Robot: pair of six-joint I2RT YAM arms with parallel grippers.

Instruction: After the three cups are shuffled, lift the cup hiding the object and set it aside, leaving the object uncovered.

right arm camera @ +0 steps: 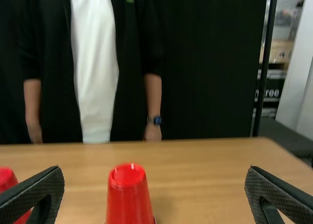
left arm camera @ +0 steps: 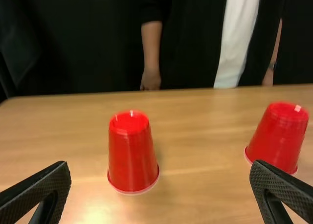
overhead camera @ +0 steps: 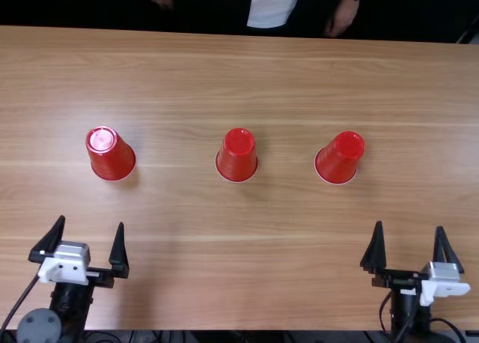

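The left cup (overhead camera: 111, 154), middle cup (overhead camera: 237, 155) and right cup (overhead camera: 340, 157) stand in a row across the counter (overhead camera: 239, 66), well apart. Each sits mouth down, base up, long axis upright, so any could hide the object; which one cannot be told. The left jaws and right jaws are moving, released and empty at the near corners, clear of the row.

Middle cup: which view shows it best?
The top view: the middle cup stands whole and unobstructed, upside down. The left wrist view shows it almost whole, near the picture's edge; the right wrist view shows a sliver.
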